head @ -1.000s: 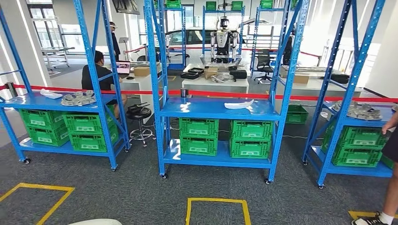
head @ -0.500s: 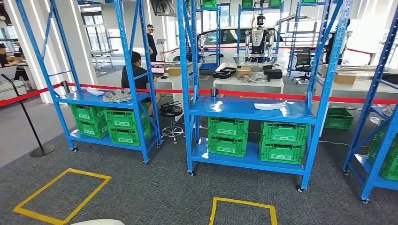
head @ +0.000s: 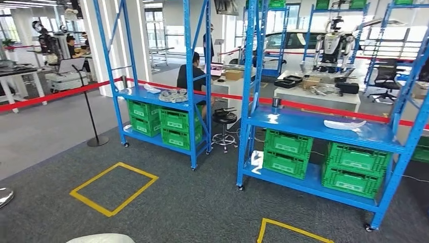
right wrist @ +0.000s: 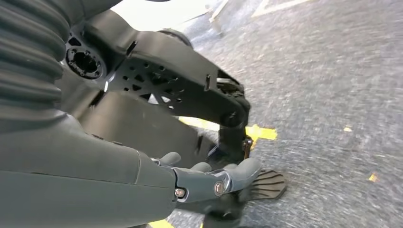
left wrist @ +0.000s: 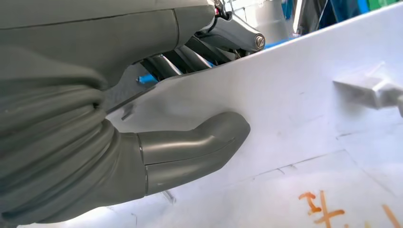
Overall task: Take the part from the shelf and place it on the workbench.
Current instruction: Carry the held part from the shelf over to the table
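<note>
Since the earlier frames the whole scene has slid to the right, which is taken as a turn of the robot to its left rather than a move of the shelves. In the left wrist view the left hand [left wrist: 190, 109] is seen closed on the white part [left wrist: 294, 118], with the thumb pressed on one face of the panel and the dark fingers [left wrist: 176, 59] wrapped behind its edge; a pale sliver of what is probably the same part is seen at the lower edge of the head view [head: 101, 238]. The right hand [right wrist: 214, 178] hangs low over the grey carpet, its fingers loosely curled with nothing in them. Farther out, two blue shelves [head: 189, 81] with green crates [head: 288, 152] stand on the carpet, a second white part [head: 344, 124] lies on the right-hand shelf, and a yellow floor square [head: 114, 188] and a rope post [head: 91, 116] lie toward the left. No counter for the drop-off can be picked out with certainty. The grip is judged to sit near one edge of a wide, flat panel, so slipping or twisting could be caused by swing during walking, and the overhanging end could be knocked against a shelf upright or the post.
</note>
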Tool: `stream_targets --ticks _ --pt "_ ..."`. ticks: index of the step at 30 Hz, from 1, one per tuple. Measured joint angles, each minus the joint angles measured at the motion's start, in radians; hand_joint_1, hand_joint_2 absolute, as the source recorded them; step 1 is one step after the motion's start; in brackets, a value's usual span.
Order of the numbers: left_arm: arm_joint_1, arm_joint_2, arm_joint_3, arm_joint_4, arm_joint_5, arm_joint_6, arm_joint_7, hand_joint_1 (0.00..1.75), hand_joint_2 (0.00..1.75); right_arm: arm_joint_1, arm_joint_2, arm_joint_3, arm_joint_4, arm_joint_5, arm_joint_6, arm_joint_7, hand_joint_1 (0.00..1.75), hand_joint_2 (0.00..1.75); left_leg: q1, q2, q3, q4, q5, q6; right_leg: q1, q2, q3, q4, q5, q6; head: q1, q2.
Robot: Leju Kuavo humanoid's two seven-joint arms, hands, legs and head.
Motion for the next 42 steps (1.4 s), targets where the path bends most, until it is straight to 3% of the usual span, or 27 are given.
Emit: stream_targets --ticks 2,3,5,7,9,11,13,15,17,18,19,20,22,24,26,27,28,30,32,33,34,35,37,39,41,42 --pt "0.001 -0.001 0.0 0.001 0.0 -0.001 0.001 1.75 1.75 0.005 0.0 0.0 0.0 0.0 0.0 0.0 0.0 1.75 -0.001 -0.03 -0.005 0.003 0.001 0.002 0.0 0.024 -0.06 0.112 -0.036 0.001 0.002 0.0" --pt "0.002 -0.001 0.0 0.002 0.0 -0.002 0.001 1.75 1.75 0.006 0.0 0.0 0.0 0.0 -0.001 0.001 0.0 1.75 -0.001 -0.045 -0.007 0.006 0.002 0.002 0.0 0.027 -0.066 0.116 -0.023 0.0 0.002 0.0" --pt "0.003 -0.001 0.0 0.003 0.0 -0.003 0.001 1.75 1.75 0.006 0.0 0.0 0.0 0.0 -0.001 0.0 0.0 1.75 0.0 -0.075 -0.01 0.015 0.0 -0.001 -0.002 0.042 -0.021 0.011 0.048 -0.003 0.003 0.0" --pt "0.003 -0.002 0.0 0.002 0.0 -0.003 0.001 1.75 1.75 0.004 0.0 0.0 0.0 0.0 -0.001 -0.001 0.0 1.75 0.0 -0.101 -0.017 0.027 -0.001 -0.011 -0.005 0.084 0.031 -0.109 0.095 -0.006 0.004 0.0" --pt "0.004 -0.001 0.0 0.002 0.0 -0.004 0.001 1.75 1.75 0.005 0.0 0.0 0.0 -0.001 -0.001 -0.001 0.0 1.75 0.001 -0.122 -0.026 0.03 0.001 -0.025 -0.004 0.102 0.043 -0.145 0.097 -0.013 0.003 0.0" --pt "0.007 0.001 0.0 0.002 0.001 -0.006 0.001 1.75 1.75 0.003 0.001 0.0 0.0 -0.001 0.0 -0.001 0.0 1.75 0.004 -0.131 -0.034 0.029 0.005 -0.038 -0.001 0.079 0.047 -0.15 0.104 -0.026 0.002 0.0" --pt "0.01 0.004 0.0 0.002 0.001 -0.008 0.001 1.75 1.75 0.001 0.002 0.0 0.0 -0.001 0.0 -0.002 0.0 1.75 0.003 -0.088 -0.053 0.062 -0.017 -0.048 -0.003 0.055 0.052 -0.157 0.109 -0.041 -0.001 0.0" --pt "0.013 0.006 -0.001 0.001 0.001 -0.009 0.001 1.75 1.75 0.003 0.003 0.0 0.0 0.001 0.001 0.0 0.0 1.75 0.002 -0.029 -0.101 0.167 -0.078 -0.057 -0.002 0.028 0.053 -0.16 0.11 -0.049 -0.004 0.0" --pt "0.024 0.007 0.0 -0.001 0.0 -0.008 0.001 1.75 1.75 0.007 0.003 0.0 0.0 0.005 0.0 0.006 0.0 1.75 0.006 -0.009 -0.153 0.28 -0.125 -0.063 -0.001 -0.003 0.053 -0.159 0.108 -0.051 -0.005 0.0" --pt "0.032 0.007 0.0 -0.003 -0.004 -0.008 0.001 1.75 1.75 0.007 0.003 0.0 0.0 0.007 0.0 0.01 0.0 1.75 0.008 -0.005 -0.159 0.296 -0.125 -0.065 -0.001 -0.018 0.053 -0.159 0.107 -0.051 -0.005 0.0" --pt "0.04 0.008 0.001 -0.007 -0.009 -0.006 0.001 1.75 1.75 0.006 0.004 0.001 0.0 0.01 0.0 0.014 0.0 1.75 0.009 0.0 -0.145 0.272 -0.106 -0.065 -0.001 -0.033 0.054 -0.159 0.105 -0.049 -0.005 0.0" --pt "0.046 0.008 0.003 -0.012 -0.015 -0.005 0.001 1.75 1.75 0.004 0.004 0.002 0.0 0.012 -0.001 0.019 0.0 1.75 0.009 0.01 -0.112 0.215 -0.075 -0.064 -0.001 -0.046 0.057 -0.159 0.103 -0.047 -0.005 0.0" --pt "0.054 0.008 0.006 -0.025 -0.025 -0.001 0.0 1.75 1.75 0.001 0.005 0.006 0.0 0.017 -0.003 0.03 0.0 1.75 0.004 0.062 -0.041 0.083 -0.028 -0.054 0.003 -0.069 0.064 -0.158 0.096 -0.038 -0.005 0.0" --pt "0.06 0.008 0.012 -0.036 -0.028 0.004 -0.001 1.75 1.75 -0.002 0.005 0.013 0.0 0.021 -0.006 0.036 0.0 1.75 -0.005 0.089 -0.013 0.03 -0.016 -0.04 0.007 -0.089 0.071 -0.16 0.091 -0.027 -0.004 0.0" --pt "0.07 0.008 0.021 -0.044 -0.029 0.008 0.0 1.75 1.75 -0.005 0.007 0.019 0.0 0.026 -0.006 0.035 0.0 1.75 -0.006 0.064 -0.014 0.027 -0.011 -0.027 0.008 -0.109 0.076 -0.164 0.087 -0.016 -0.004 0.0" --pt "0.076 0.009 0.026 -0.049 -0.029 0.011 0.0 1.75 1.75 -0.008 0.007 0.022 0.0 0.029 -0.003 0.031 0.0 1.75 -0.004 0.051 -0.012 0.022 -0.008 -0.022 0.006 -0.1 0.077 -0.159 0.081 -0.01 -0.003 0.0" --pt "0.079 0.009 0.03 -0.054 -0.028 0.015 0.0 1.75 1.75 -0.01 0.008 0.025 0.0 0.033 0.002 0.025 0.0 1.75 -0.001 0.038 -0.011 0.017 -0.004 -0.015 0.004 -0.077 0.07 -0.14 0.068 -0.006 -0.002 0.0" --pt "0.084 0.01 0.038 -0.063 -0.024 0.022 -0.001 1.75 1.75 -0.012 0.007 0.033 0.0 0.039 0.016 0.013 0.0 1.75 0.002 0.011 -0.009 0.012 -0.001 -0.005 0.0 -0.009 0.024 -0.041 0.017 -0.001 0.001 0.0" --pt "0.094 0.011 0.048 -0.071 -0.02 0.027 0.004 1.75 1.75 -0.007 0.004 0.042 0.0 0.046 0.027 0.008 0.0 1.75 0.001 -0.019 -0.01 0.014 -0.001 -0.001 0.0 0.02 -0.044 0.083 -0.027 0.0 0.003 0.0" --pt "0.102 0.011 0.054 -0.076 -0.018 0.028 0.007 1.75 1.75 -0.005 0.002 0.047 0.0 0.05 0.031 0.007 0.0 1.75 0.001 -0.036 -0.01 0.015 -0.001 0.0 0.001 0.023 -0.064 0.11 -0.025 -0.001 0.003 0.0" --pt "0.109 0.011 0.059 -0.081 -0.015 0.029 0.01 1.75 1.75 -0.003 0.001 0.051 0.0 0.052 0.034 0.006 0.0 1.75 0.0 -0.053 -0.01 0.018 -0.001 -0.001 0.0 0.026 -0.065 0.1 -0.004 -0.002 0.004 0.0" --pt "0.113 0.011 0.064 -0.086 -0.014 0.029 0.012 1.75 1.75 -0.003 -0.001 0.054 0.0 0.054 0.036 0.004 0.0 1.75 0.001 -0.069 -0.01 0.021 -0.002 -0.002 0.0 0.032 -0.048 0.052 0.033 -0.004 0.004 0.0" --pt "0.118 0.011 0.07 -0.095 -0.014 0.03 0.014 1.75 1.75 -0.005 -0.004 0.06 0.0 0.055 0.038 0.001 0.0 1.75 0.001 -0.1 -0.013 0.028 -0.004 -0.008 -0.002 0.07 0.006 -0.08 0.096 -0.008 0.005 0.0" --pt "0.12 0.011 0.074 -0.102 -0.014 0.03 0.014 1.75 1.75 -0.006 -0.005 0.064 0.0 0.056 0.04 0.001 0.0 1.75 0.002 -0.122 -0.019 0.032 -0.004 -0.021 -0.001 0.094 0.032 -0.143 0.112 -0.012 0.004 0.0" --pt "0.126 0.011 0.077 -0.108 -0.014 0.03 0.014 1.75 1.75 -0.008 -0.006 0.067 0.0 0.057 0.042 0.0 0.0 1.75 0.004 -0.139 -0.026 0.026 0.0 -0.036 0.002 0.079 0.035 -0.148 0.114 -0.022 0.003 0.0" --pt "0.13 0.011 0.079 -0.11 -0.013 0.031 0.014 1.75 1.75 -0.01 -0.006 0.067 0.0 0.057 0.042 -0.001 0.0 1.75 0.005 -0.13 -0.029 0.029 -0.002 -0.041 0.003 0.069 0.038 -0.152 0.118 -0.029 0.003 0.0"
